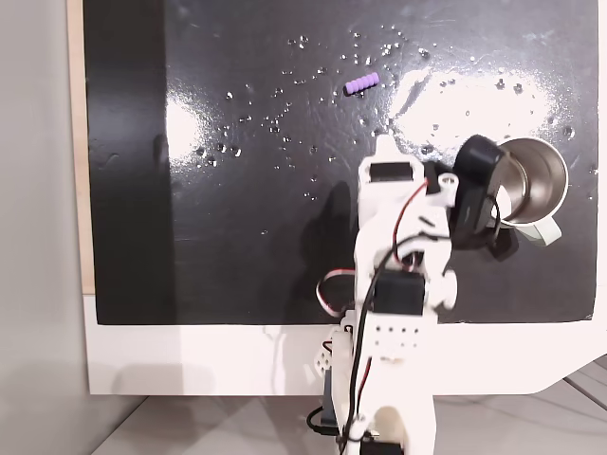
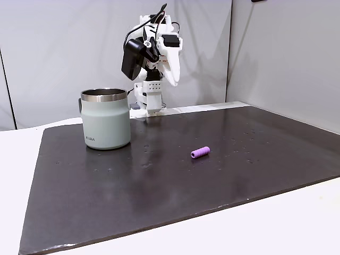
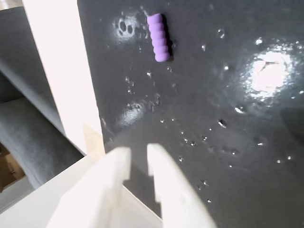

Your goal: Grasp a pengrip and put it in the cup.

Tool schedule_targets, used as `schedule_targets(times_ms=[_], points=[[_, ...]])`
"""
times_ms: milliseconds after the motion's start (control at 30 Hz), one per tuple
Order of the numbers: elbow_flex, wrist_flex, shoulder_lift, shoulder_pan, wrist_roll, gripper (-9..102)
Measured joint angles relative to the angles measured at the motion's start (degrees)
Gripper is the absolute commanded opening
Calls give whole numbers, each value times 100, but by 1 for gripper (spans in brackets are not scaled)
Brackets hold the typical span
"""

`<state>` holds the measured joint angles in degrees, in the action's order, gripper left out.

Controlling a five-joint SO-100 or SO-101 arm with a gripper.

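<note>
- Wrist view puts our end effector (image 3: 138,166) at the bottom edge, its two white fingers parted by a narrow gap with nothing between them.
- We see it raised well above the black mat (image 3: 228,142), not touching anything; in a fixed view the arm (image 2: 154,48) is folded up at the far end of the tabletop (image 2: 297,223).
- We find the pengrip (image 3: 159,37) lying on its side on the mat, well ahead of the fingers and slightly off their line.
- From above, the pengrip (image 1: 361,83) rests far out on the mat, well apart from the cup (image 1: 545,175), which stands upright just beside the arm.
- We judge the task at its start: the reach toward the pengrip (image 2: 200,152) is the step in hand, and nothing is in the cup (image 2: 106,125) that we can see.
- Next, we think, the arm must extend forward and down, open wider, and turn so the fingers straddle the tube across its short axis.
</note>
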<state>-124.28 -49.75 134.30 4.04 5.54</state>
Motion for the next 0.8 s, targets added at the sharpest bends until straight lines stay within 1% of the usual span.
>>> schedule_targets(times_ms=[133,300,533,800], points=[[1406,-501,-1494,35,0,0],[2936,-1081,-3006,26,0,10],[4711,-1942,-4816,26,-70,18],[6240,-2487,-6530,9,-88,18]])
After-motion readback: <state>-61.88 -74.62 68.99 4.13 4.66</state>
